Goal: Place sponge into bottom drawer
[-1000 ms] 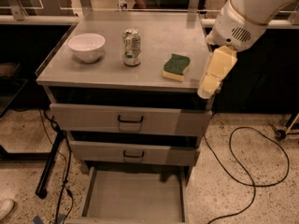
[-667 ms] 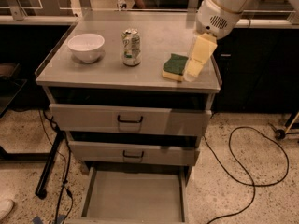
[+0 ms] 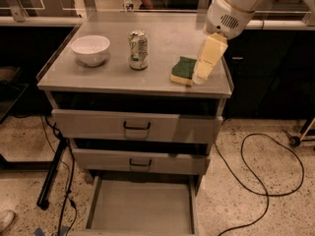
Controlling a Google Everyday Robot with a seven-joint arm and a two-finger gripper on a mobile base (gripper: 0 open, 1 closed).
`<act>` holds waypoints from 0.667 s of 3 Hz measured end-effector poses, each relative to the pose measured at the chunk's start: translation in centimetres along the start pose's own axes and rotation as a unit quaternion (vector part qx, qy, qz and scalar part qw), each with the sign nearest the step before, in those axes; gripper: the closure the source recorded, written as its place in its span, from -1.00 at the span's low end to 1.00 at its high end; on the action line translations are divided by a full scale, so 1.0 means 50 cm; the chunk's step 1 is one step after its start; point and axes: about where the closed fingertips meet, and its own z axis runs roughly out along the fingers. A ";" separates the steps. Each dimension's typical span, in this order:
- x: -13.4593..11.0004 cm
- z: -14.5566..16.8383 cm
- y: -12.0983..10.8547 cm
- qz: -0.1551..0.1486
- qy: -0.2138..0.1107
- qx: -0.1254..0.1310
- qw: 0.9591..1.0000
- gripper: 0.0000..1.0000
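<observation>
The sponge [image 3: 183, 70], dark green on top with a yellow base, lies on the grey cabinet top [image 3: 118, 75] near its right front corner. My gripper [image 3: 203, 74], with cream-coloured fingers, hangs from the white arm just to the right of the sponge, its tips still well above the cabinet top. The bottom drawer [image 3: 140, 206] is pulled out below, its flat grey floor bare.
A white bowl [image 3: 90, 49] and a drink can [image 3: 138, 49] stand on the cabinet top to the left of the sponge. Two upper drawers with black handles [image 3: 136, 127] are pushed in. Black cables [image 3: 256, 181] run over the speckled floor on the right.
My gripper has moved left from beyond the cabinet's right edge to just to the right of the sponge. The sponge has not moved.
</observation>
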 end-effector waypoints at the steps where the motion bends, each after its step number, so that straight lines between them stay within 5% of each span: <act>1: -0.015 0.012 -0.032 0.001 0.006 -0.001 1.000 -1.00; 2: -0.067 0.027 -0.124 0.003 0.008 0.017 1.000 -1.00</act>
